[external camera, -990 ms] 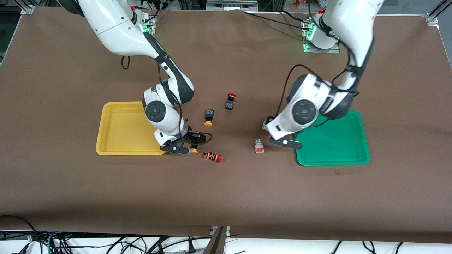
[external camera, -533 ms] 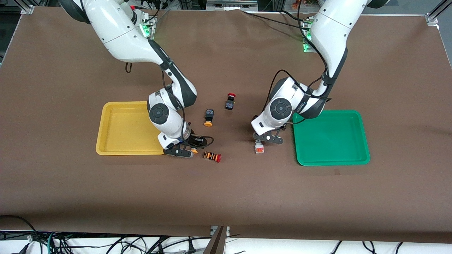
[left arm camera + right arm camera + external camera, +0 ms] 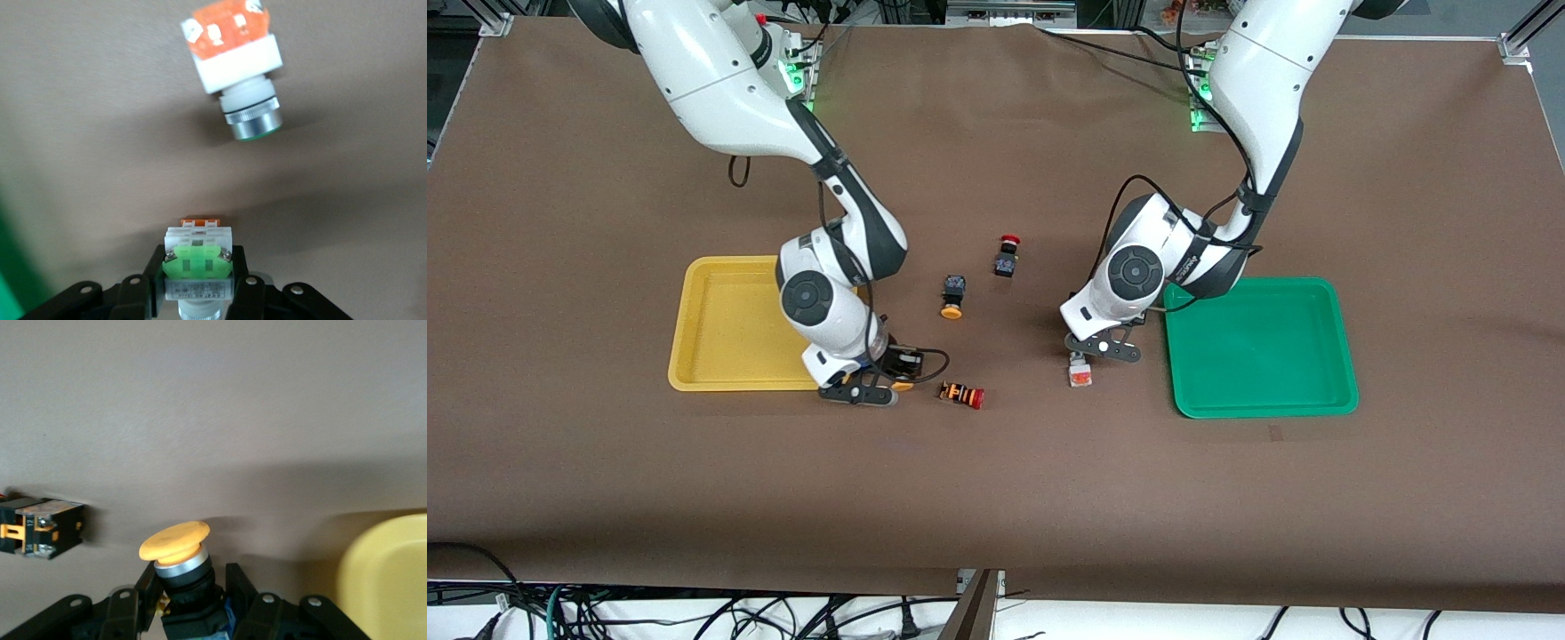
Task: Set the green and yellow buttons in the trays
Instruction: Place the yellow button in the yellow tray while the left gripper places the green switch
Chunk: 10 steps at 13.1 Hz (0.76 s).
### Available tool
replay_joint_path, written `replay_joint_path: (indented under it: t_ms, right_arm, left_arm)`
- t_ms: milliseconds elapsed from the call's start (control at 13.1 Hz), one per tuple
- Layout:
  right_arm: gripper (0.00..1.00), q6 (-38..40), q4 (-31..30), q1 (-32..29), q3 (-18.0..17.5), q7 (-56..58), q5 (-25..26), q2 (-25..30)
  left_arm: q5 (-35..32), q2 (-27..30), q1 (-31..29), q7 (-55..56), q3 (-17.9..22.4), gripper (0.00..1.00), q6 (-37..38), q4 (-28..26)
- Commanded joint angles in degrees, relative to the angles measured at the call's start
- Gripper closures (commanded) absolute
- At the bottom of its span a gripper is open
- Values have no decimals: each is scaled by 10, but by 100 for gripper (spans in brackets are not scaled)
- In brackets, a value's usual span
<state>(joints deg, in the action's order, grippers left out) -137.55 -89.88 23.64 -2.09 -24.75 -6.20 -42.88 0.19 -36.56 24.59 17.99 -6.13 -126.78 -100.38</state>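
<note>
The right gripper (image 3: 869, 388), fingers clamped on a yellow-capped button (image 3: 175, 543), has edged toward the yellow tray (image 3: 720, 324); the left gripper (image 3: 1100, 345) holds a green-faced button (image 3: 197, 261) beside the green tray (image 3: 1263, 351); both drops look imminent.

I see two glossy white arms (image 3: 720, 80) with black joint bands, looping black cables, black grippers (image 3: 860, 391).

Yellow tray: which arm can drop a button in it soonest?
The right arm. The right gripper is shut on a yellow-capped button beside the yellow tray; the left gripper holds a white-bodied button near the green tray.
</note>
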Motion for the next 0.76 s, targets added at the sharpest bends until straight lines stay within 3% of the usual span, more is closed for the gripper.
replay_joint_path:
  t_ms: [0,76,229,457,686]
  right_arm:
    - [62,113,-28,-4,37,75,1,77]
    - [62,123,-61,-4,55,113,1,103]
    - [62,62,-184,-5,88,176,1,170]
    - [56,-21,-297,-7,130,221,-2,199]
    - [35,-66,-333,-14,146,248,-5,193]
  left_arm:
    - [-4,51,-16,-2,17,94,105,32]
    - [-9,54,-35,-8,21,94,155,66]
    - [-56,53,-76,-78,21,94,219,108]
    - [-76,17,-144,-195,21,87,214,97]
    - [-75,0,-158,-205,20,82,155,36]
